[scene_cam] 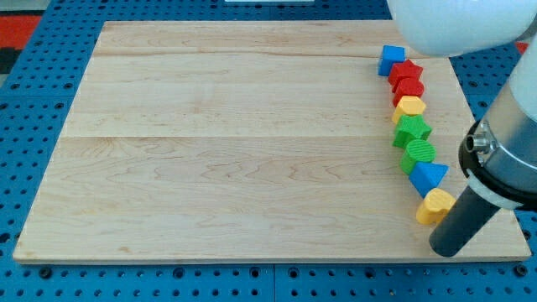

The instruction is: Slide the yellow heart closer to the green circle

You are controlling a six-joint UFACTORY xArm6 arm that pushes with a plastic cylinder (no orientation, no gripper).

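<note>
My tip has no pincer, so there is no grip to report; it sits at lower right, just beside the yellow heart. The green circle lies two places up the crowded column, with the blue triangle between them. Risk: pushing upward may jam the triangle into the circle and scatter the matte, hard-edged blocks across the smooth, pale wooden board.

The arm runs off the view's right edge and top. The yellow heart is partly covered by my tip.
</note>
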